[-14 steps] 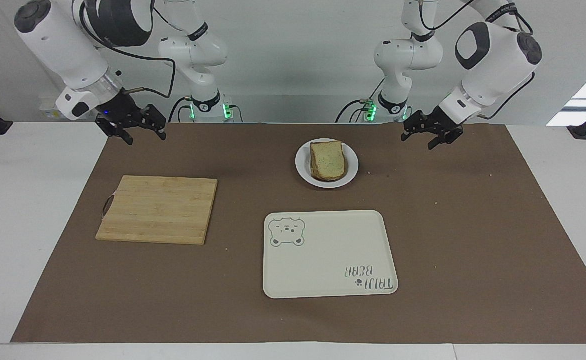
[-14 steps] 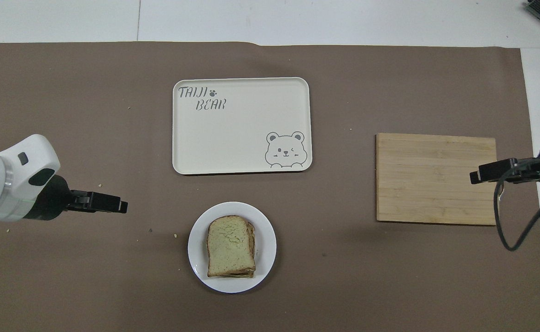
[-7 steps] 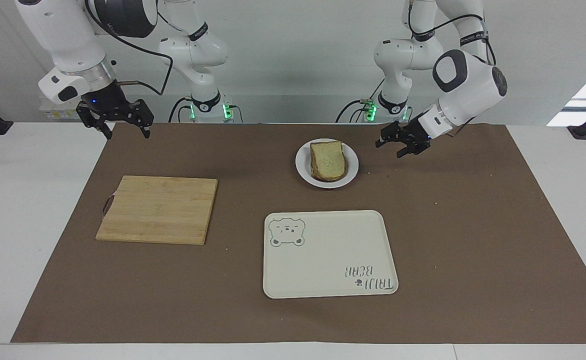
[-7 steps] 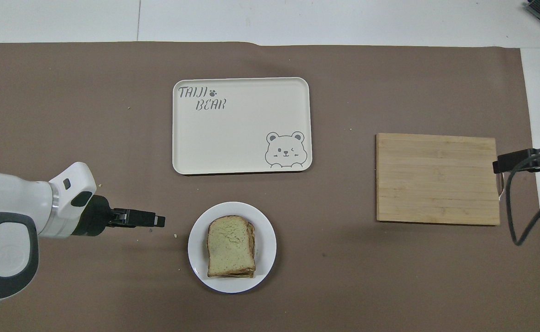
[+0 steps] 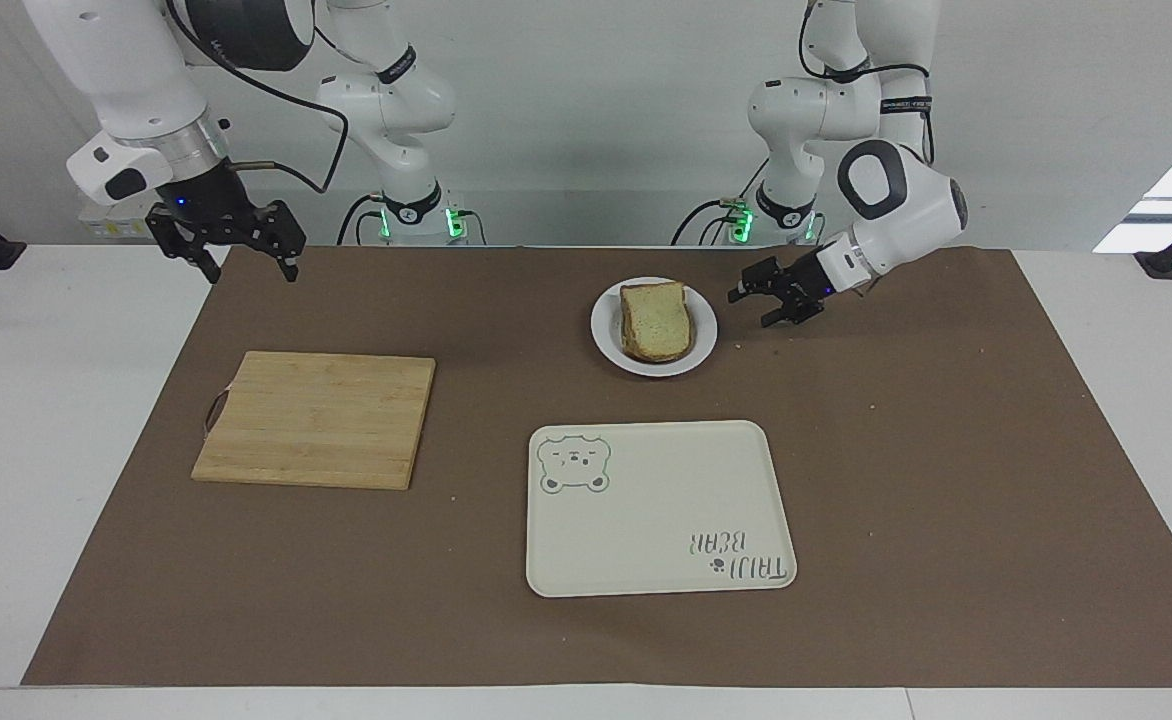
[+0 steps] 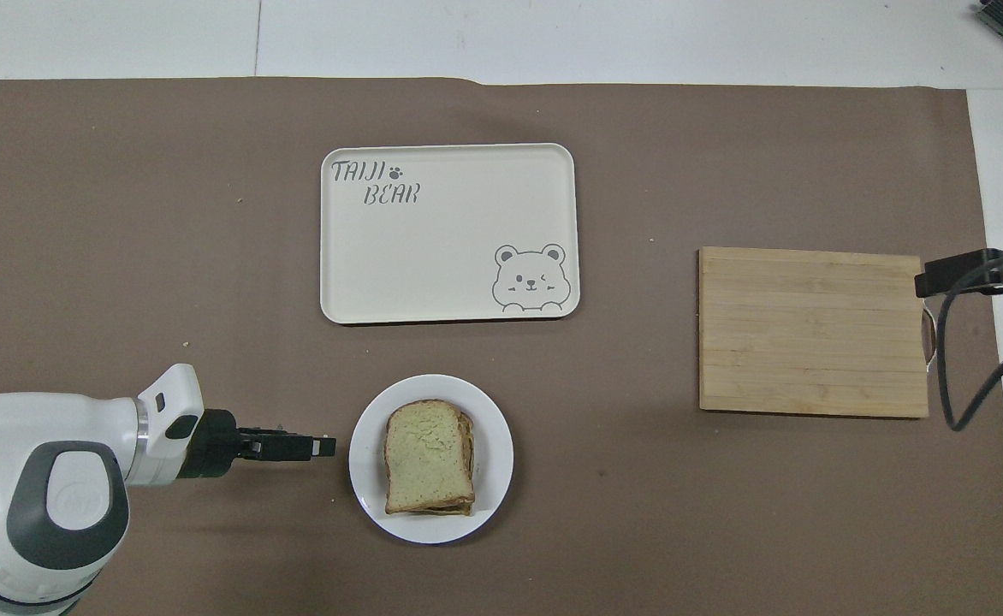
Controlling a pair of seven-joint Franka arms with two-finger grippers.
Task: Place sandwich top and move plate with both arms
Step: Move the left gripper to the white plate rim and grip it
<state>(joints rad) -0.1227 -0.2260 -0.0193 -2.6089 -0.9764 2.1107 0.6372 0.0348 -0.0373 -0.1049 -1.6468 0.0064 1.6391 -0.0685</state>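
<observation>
Brown paper covers your table, and on it sits the small round white plate with the pale, brown-crusted sandwich top lying as the uppermost slice of the stack on it. You can see the plate nearer to the robots than the cream rectangular tray with the bear drawing, which carries nothing. Your left gripper hangs low just beside the plate, on the side toward the left arm's end of the table, apart from the rim; its jaws stand open and hold nothing. In the overhead view its tips point at the plate's edge. Your right gripper hangs over the paper's edge at the right arm's end of the table, jaws open and empty. The bamboo cutting board lies flat toward that same end, bare, well apart from the plate.
</observation>
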